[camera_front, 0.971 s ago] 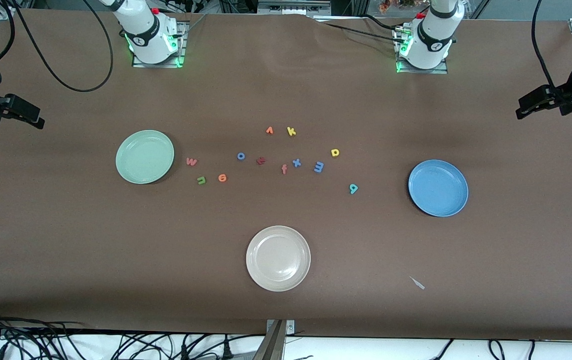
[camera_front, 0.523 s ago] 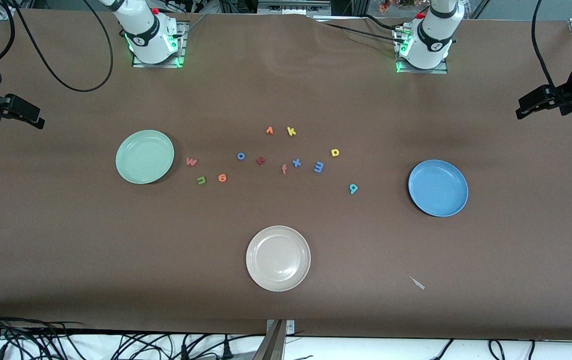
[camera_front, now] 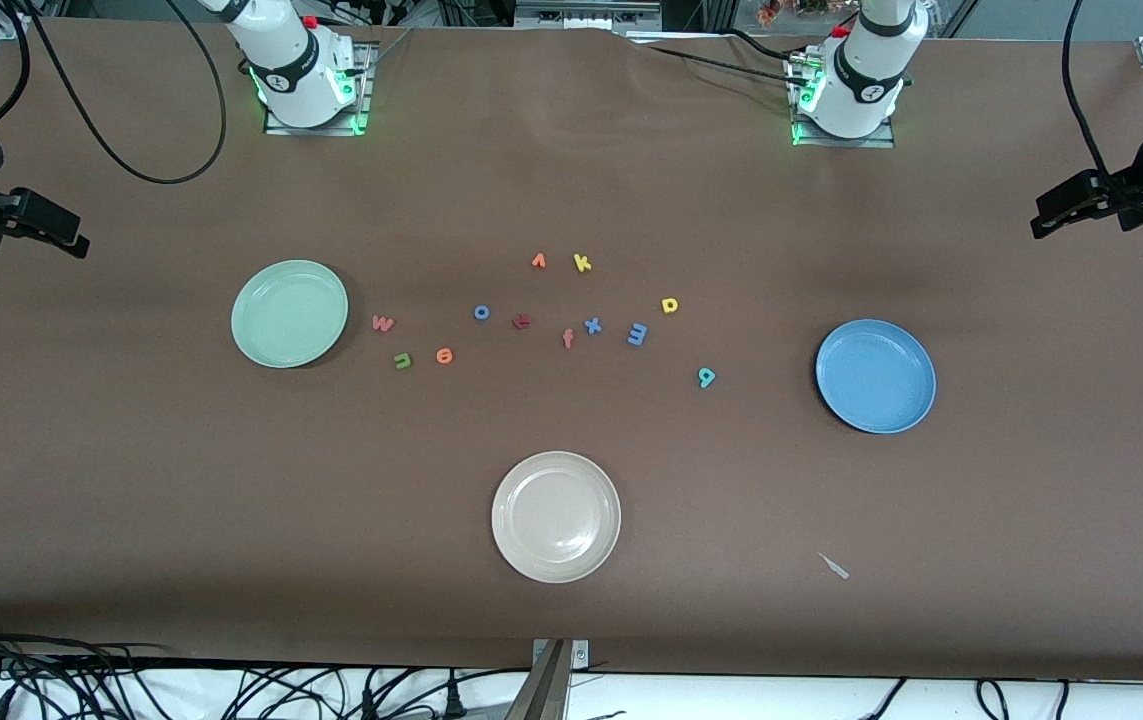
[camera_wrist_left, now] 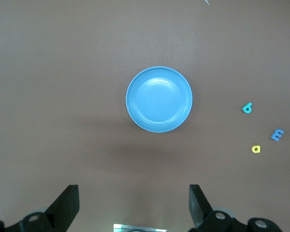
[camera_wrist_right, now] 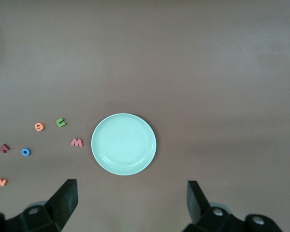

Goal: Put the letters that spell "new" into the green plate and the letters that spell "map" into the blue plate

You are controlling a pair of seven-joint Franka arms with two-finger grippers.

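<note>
The green plate lies toward the right arm's end of the table. Beside it lie the red-pink "w", green "n" and orange "e". The blue plate lies toward the left arm's end, with the blue "m", yellow "a" and teal "p" between it and the table's middle. Both plates are bare. My right gripper hangs open high over the green plate. My left gripper hangs open high over the blue plate. Neither holds anything.
A beige plate lies nearer the front camera. Other letters sit mid-table: blue "o", a dark red one, orange "f", blue "x", orange "v", yellow "k". A white scrap lies near the front edge.
</note>
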